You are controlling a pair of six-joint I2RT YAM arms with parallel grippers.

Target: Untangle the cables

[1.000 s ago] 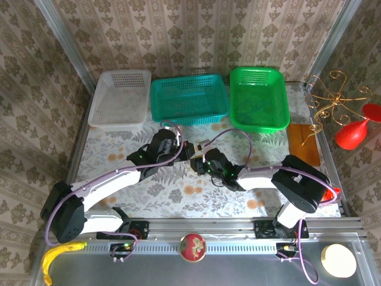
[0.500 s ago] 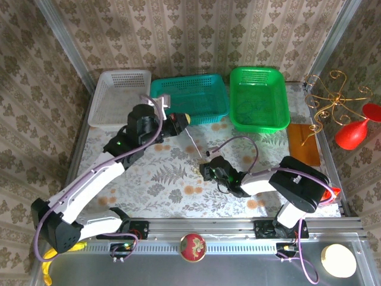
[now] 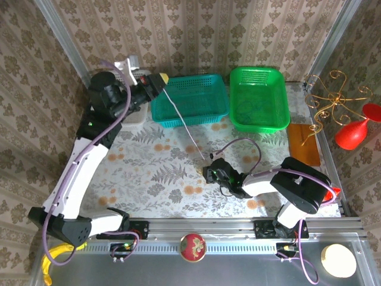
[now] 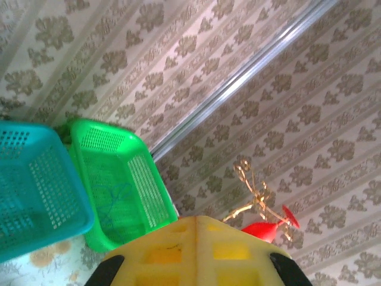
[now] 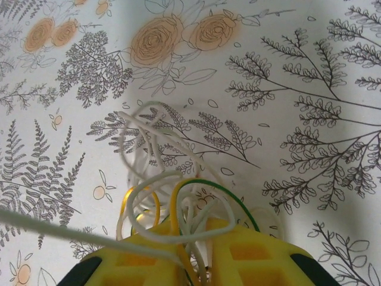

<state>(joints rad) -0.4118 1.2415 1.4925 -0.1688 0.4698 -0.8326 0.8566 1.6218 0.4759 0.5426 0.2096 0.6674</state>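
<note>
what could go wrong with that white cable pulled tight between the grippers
1. The white cable runs taut from the left gripper to the clump pinched in the right gripper; more pull may cinch the knot instead of freeing it.
2. Yellow loops wrap among the white strands, so the whole clump could slip from that grip.
3. The cable passes above the teal basket corner and might snag its rim.
</note>
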